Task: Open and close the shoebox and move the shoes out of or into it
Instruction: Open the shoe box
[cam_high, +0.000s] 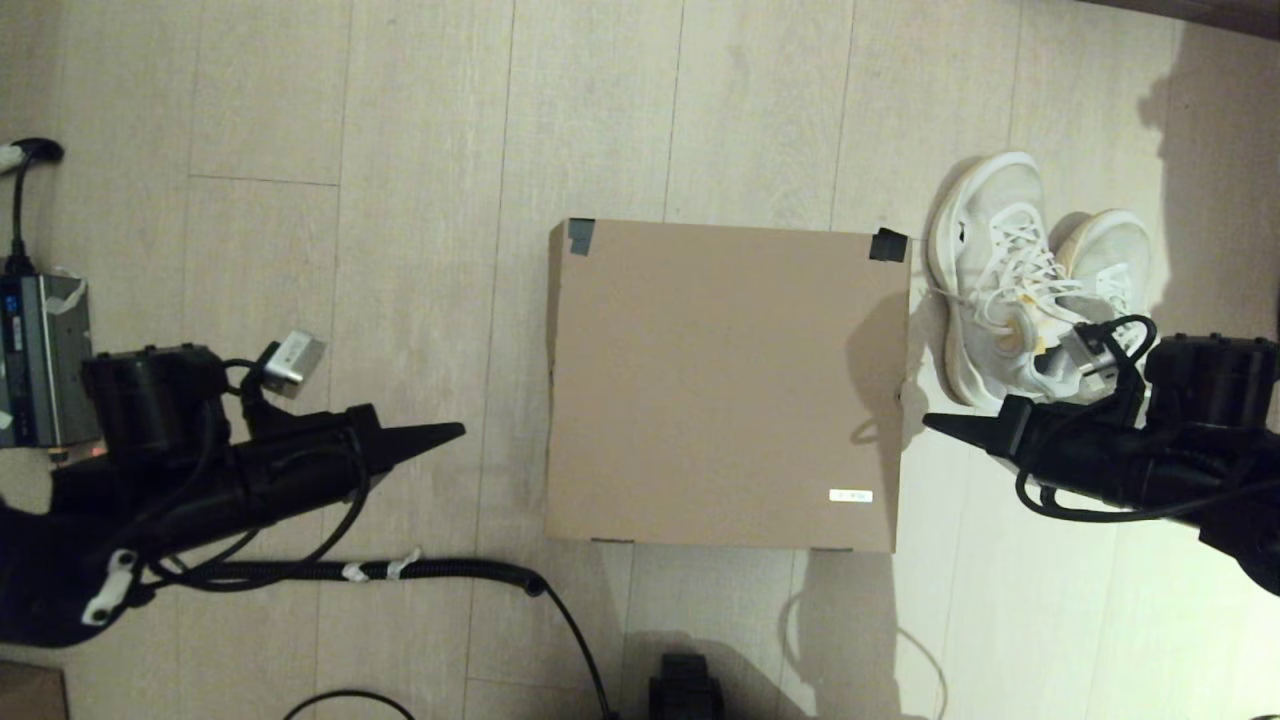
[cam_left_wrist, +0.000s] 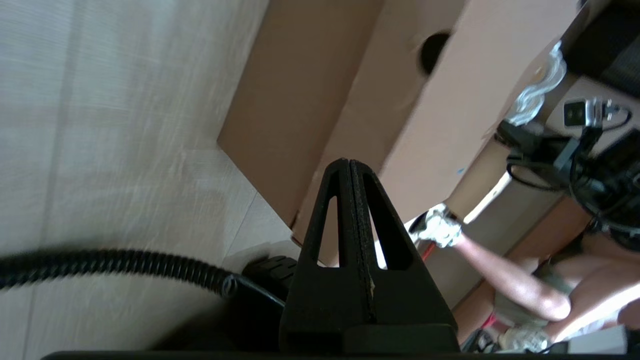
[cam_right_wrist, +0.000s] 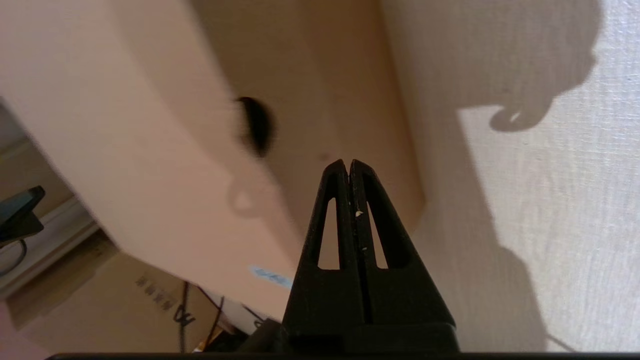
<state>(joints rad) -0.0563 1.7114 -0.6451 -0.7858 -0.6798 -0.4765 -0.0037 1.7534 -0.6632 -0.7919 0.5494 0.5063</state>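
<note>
Fingers (cam_left_wrist: 345, 200) of the left gripper (cam_high: 455, 430) are pressed flat together with nothing between them, and the right gripper (cam_high: 930, 422) is pinched closed and empty too, its fingers (cam_right_wrist: 350, 200) meeting along their whole length. Both point inward at the shoebox (cam_high: 720, 385), one from each side, each just short of its wall and not touching it.

Closed, the shoebox sits on the pale wood floor (cam_high: 420, 200) between them, lid flat, dark tape on its two far corners and a small white label (cam_high: 851, 495) near the front right corner. From the wrist views a round hole (cam_left_wrist: 431, 50) shows in each side wall; what lies inside cannot be seen.

Right of the box, on the floor beside its far right corner, stand the shoes (cam_high: 1010, 280), side by side. The right arm crosses over their heels, so the nearer shoe is partly covered and the further one shows little more than its toe and laces.

A black ribbed cable (cam_high: 400, 572) runs along the floor in front of the left arm, and a grey metal unit (cam_high: 40, 355) sits at the left edge, cut off by it.
</note>
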